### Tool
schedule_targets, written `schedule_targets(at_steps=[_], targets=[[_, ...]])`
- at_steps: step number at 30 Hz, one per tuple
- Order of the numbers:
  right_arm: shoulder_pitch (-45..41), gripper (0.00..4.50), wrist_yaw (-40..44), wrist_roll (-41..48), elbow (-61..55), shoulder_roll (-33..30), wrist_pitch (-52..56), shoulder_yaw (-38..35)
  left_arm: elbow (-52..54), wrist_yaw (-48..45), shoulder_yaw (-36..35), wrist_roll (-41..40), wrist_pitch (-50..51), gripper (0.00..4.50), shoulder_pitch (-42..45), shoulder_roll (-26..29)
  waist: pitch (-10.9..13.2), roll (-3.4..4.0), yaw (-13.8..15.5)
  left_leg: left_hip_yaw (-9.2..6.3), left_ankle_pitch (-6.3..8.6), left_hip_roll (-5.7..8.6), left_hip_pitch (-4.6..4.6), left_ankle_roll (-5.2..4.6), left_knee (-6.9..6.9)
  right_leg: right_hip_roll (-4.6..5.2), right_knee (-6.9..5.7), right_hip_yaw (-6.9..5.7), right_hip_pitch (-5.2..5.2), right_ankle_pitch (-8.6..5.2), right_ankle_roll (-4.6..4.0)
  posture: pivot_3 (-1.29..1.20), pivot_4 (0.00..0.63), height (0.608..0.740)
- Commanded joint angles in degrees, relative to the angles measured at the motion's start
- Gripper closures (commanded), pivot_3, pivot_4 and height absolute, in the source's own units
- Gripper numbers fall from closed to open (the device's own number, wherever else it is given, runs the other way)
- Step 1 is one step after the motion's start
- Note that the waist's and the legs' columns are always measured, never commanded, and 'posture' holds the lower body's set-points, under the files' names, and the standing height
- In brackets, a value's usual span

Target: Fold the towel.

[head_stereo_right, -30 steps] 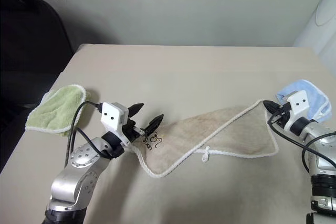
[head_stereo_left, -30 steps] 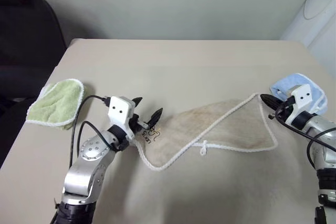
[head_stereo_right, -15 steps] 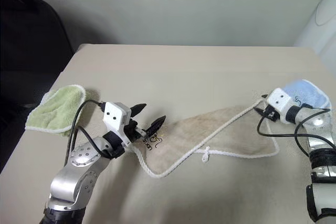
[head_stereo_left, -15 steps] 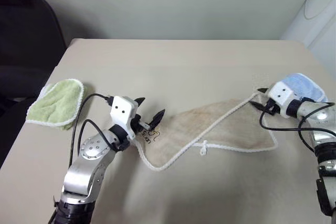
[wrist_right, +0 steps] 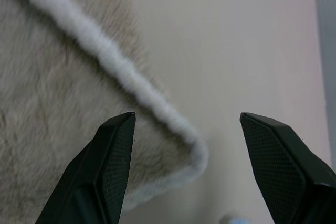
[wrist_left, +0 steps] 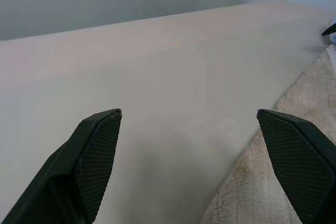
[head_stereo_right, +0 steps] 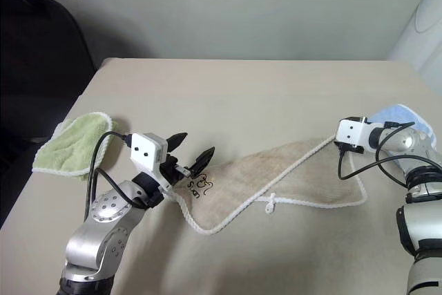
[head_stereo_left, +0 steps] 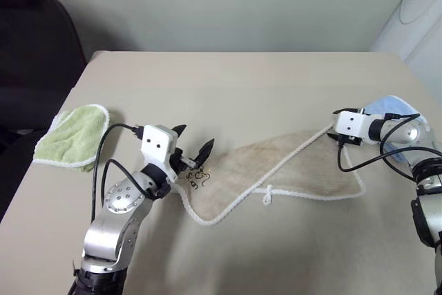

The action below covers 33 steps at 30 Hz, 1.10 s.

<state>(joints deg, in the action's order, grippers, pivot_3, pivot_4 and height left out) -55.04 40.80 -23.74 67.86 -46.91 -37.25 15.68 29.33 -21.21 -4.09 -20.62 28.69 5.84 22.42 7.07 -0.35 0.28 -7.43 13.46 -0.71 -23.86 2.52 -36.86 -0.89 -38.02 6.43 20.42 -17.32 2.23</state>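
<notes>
Three towels lie on the worktop [head_stereo_left: 228,74]. The beige towel [head_stereo_left: 290,167] lies nearest, folded over diagonally. At its logo end the left gripper [head_stereo_left: 192,144] gapes wide, empty. At its far corner [wrist_right: 194,153] the right gripper [wrist_right: 184,129] hovers part open, empty. Beyond lie one green towel [head_stereo_left: 72,135] and one blue towel [head_stereo_left: 394,110].

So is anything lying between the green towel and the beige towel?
Only the left gripper, open, at the beige towel's logo end; the table between it and the green towel is bare, per both eye views.
</notes>
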Motion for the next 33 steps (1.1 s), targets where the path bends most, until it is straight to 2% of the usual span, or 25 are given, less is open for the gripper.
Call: schedule_targets(at_steps=[1,3,6,12,14,20,24,30,33], targets=[[-2.72,1.14,-2.46,-1.87,1.69,-0.31,-0.86,1.01,2.98,-0.10,-0.96,0.09,-0.82,0.00,-0.16,0.71,0.00,0.00,-0.05,0.00,0.00,-0.01,0.00,0.00,0.01,0.00,0.00,0.00,0.00,0.00,-0.01,0.00,0.150,0.740],[-3.25,1.14,-3.01,-2.35,2.34,-0.02,-0.85,1.40,3.03,-0.20,-1.21,-0.02,-0.94,0.00,-0.34,0.98,0.00,0.00,-0.08,0.00,0.00,-0.01,0.00,0.00,0.02,0.00,0.00,0.00,0.01,0.01,-0.02,0.00,0.150,0.740],[-3.58,1.72,-3.18,-2.37,2.77,0.33,-0.99,1.28,3.39,-1.61,-1.22,0.36,-1.36,0.00,-0.91,2.93,0.00,0.00,-0.08,0.01,0.00,-0.01,-0.01,0.00,0.04,0.01,0.01,0.00,0.03,0.01,-0.04,0.00,0.150,0.740],[-2.74,3.89,-3.41,-1.42,2.59,0.86,-1.48,0.46,2.69,-7.01,-2.42,0.08,-2.21,0.00,-2.07,9.13,0.01,0.01,-0.08,0.01,0.00,-0.02,-0.05,0.01,0.10,0.01,0.00,0.00,0.09,0.02,-0.08,0.00,0.150,0.740],[-2.19,4.45,-4.37,-1.37,2.35,0.89,-1.78,0.31,2.98,-10.71,-2.82,-0.38,-2.71,0.00,-3.12,12.57,0.01,0.01,-0.09,0.01,-0.01,-0.02,-0.05,0.02,0.15,0.01,0.00,0.00,0.12,0.02,-0.10,0.00,0.150,0.740],[-0.96,4.45,-7.31,-0.69,1.34,1.07,-2.38,-0.43,3.57,-24.08,-3.64,-2.06,-5.57,0.00,-6.56,23.14,0.01,0.02,-0.06,0.00,-0.01,-0.03,-0.12,0.02,0.25,0.02,0.00,0.00,0.23,0.04,-0.15,0.00,0.150,0.740],[0.30,4.45,-8.30,0.10,0.37,0.91,-2.63,-1.24,4.85,-33.31,-3.64,-6.26,-5.49,0.00,-8.71,28.43,0.02,0.03,-0.03,0.00,-0.01,-0.03,-0.16,0.02,0.30,0.04,0.00,0.00,0.27,0.05,-0.18,0.00,0.150,0.740],[3.17,4.45,-7.72,2.29,-2.04,-0.15,-2.73,-2.77,5.44,-40.17,2.73,-0.14,-10.83,0.00,-9.08,33.73,0.02,0.04,-0.05,-0.01,0.05,-0.05,-0.16,-0.07,0.40,0.04,0.01,-0.01,0.31,0.05,-0.19,0.00,0.150,0.740],[5.09,4.45,-6.94,3.57,-4.04,-0.80,-2.65,-3.80,4.64,-41.72,6.34,2.34,-13.11,0.00,-8.26,33.95,0.03,0.05,-0.03,-0.01,0.08,-0.05,-0.17,-0.11,0.41,0.05,0.01,0.00,0.32,0.05,-0.19,0.00,0.150,0.740]])
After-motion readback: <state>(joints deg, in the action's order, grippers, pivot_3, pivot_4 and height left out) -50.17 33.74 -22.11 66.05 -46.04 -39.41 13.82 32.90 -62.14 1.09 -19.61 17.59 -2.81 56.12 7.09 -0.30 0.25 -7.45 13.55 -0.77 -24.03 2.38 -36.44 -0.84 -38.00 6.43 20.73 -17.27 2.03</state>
